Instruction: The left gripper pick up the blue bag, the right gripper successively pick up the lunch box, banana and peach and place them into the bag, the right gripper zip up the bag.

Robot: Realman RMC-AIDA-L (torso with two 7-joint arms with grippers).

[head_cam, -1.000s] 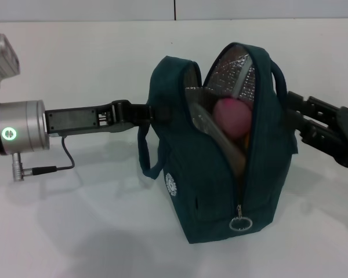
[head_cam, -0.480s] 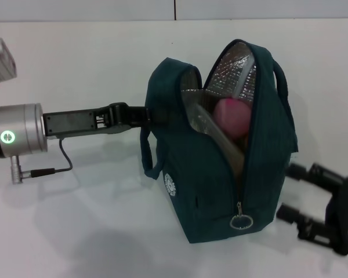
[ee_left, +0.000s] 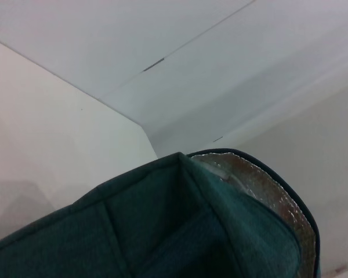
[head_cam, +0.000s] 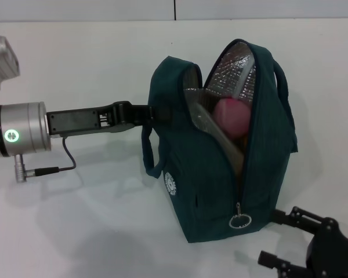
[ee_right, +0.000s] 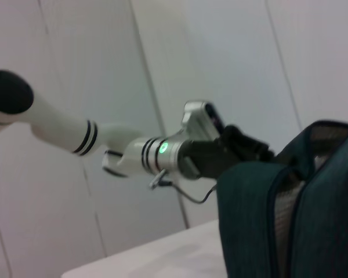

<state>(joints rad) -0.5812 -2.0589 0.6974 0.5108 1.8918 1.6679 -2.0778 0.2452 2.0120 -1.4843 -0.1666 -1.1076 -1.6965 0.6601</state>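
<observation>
We are watching the blue bag (head_cam: pixel 220 156) standing upright on the white tabletop (head_cam: pixel 93 63), its zip undone down the front so the mouth is gaping and the silver lining is showing. The left gripper (head_cam: pixel 140 114) is reaching in level from the side, its fingers clamped on the fabric at the bag's upper edge, right where one loop handle hangs down. Inside the opening we are seeing the peach (head_cam: pixel 232 117) sitting high against the foil, with a clear slanted edge just beside it that may be the lunch box, though we cannot tell for sure. The ring zip pull (head_cam: pixel 240 220) is hanging at the bottom of the zip track, low on the front of the bag. The right gripper (head_cam: pixel 278 238) is sitting low by the bag's front corner, its two dark fingers spread apart and holding nothing, the upper fingertip just beside the bag's base and near that ring.
</observation>
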